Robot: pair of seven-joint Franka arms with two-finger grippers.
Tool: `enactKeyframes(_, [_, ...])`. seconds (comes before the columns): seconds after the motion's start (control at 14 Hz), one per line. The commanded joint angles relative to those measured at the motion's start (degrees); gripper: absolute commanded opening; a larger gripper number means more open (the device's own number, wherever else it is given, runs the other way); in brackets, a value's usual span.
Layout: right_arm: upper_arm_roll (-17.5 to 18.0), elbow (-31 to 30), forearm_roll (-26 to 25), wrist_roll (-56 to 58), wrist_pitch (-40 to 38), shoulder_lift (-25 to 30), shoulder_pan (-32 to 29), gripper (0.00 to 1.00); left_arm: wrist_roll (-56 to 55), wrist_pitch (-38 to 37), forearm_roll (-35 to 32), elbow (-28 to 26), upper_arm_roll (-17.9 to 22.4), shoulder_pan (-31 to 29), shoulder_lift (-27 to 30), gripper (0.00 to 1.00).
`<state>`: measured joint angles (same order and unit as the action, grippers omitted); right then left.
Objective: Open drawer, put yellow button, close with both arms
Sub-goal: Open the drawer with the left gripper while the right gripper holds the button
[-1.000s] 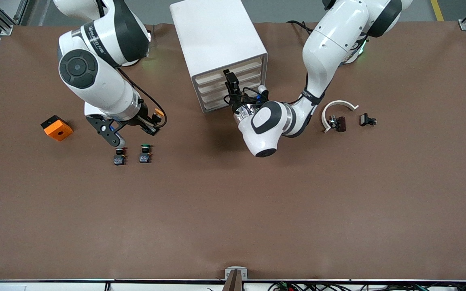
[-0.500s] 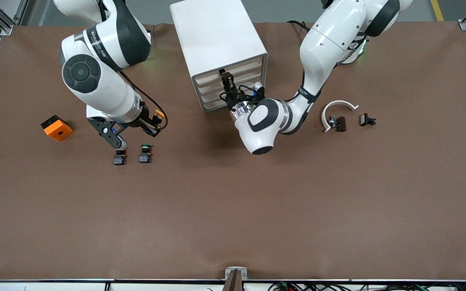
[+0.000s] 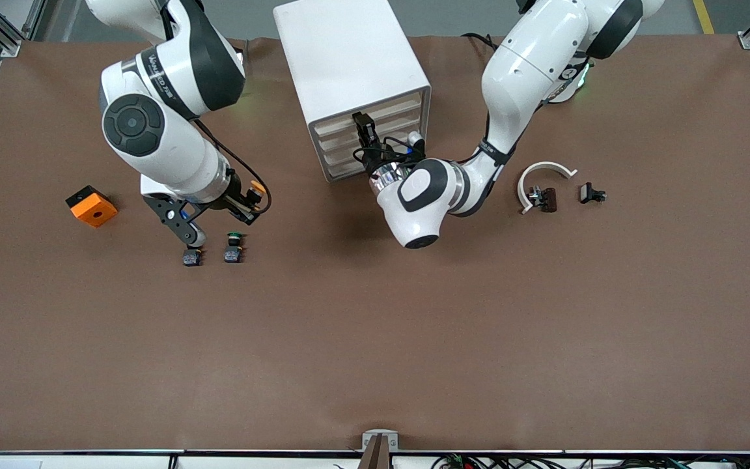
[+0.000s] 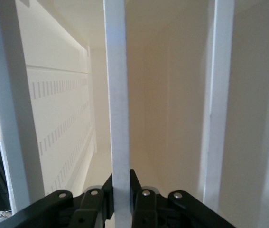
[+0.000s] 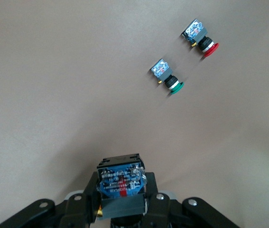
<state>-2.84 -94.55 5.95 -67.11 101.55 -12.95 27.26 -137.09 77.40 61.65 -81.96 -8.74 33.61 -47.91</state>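
Grippers – your left gripper [image 3: 363, 132] is pinching the drawer [image 3: 375, 112] front edge at the cabinet [image 3: 349, 58] | your right gripper [image 3: 245, 203] is clamping the yellow button [image 3: 256, 189] over the table [image 3: 375, 339] – green button [image 3: 234, 246] is lying below.

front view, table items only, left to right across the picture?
orange block → red-capped button → green-capped button → cabinet → white curved piece → small black part

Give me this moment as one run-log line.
left gripper: shut on drawer front edge | right gripper: shut on yellow button, above table | drawer: not yet pulled out
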Motion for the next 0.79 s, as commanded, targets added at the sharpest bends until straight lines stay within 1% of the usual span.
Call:
enactKeyframes(0.0, [-0.4,1.7,0.8,-0.8,-1.3,-0.3,0.4,0.00,-1.1,-0.5,2.2,0.3,0.6,-1.0,-1.1,0.00])
enactKeyframes(0.21, [-0.4,2.0,0.8,-1.2,-1.4,-0.3,0.4,0.00,-3.7,-0.4,2.9,0.6,0.9,-2.9,-2.4,0.00])
enactKeyframes(0.5, [-0.4,2.1,0.8,-2.0,-1.4,-0.4,0.8,0.00,-3.8,-0.1,2.9,0.7,0.9,-5.5,-2.4,0.00])
enactKeyframes(0.71, [-0.4,2.1,0.8,-3.2,-1.4,-0.4,0.9,0.00,-3.7,1.1,2.9,0.8,0.9,-6.3,-2.4,0.00])
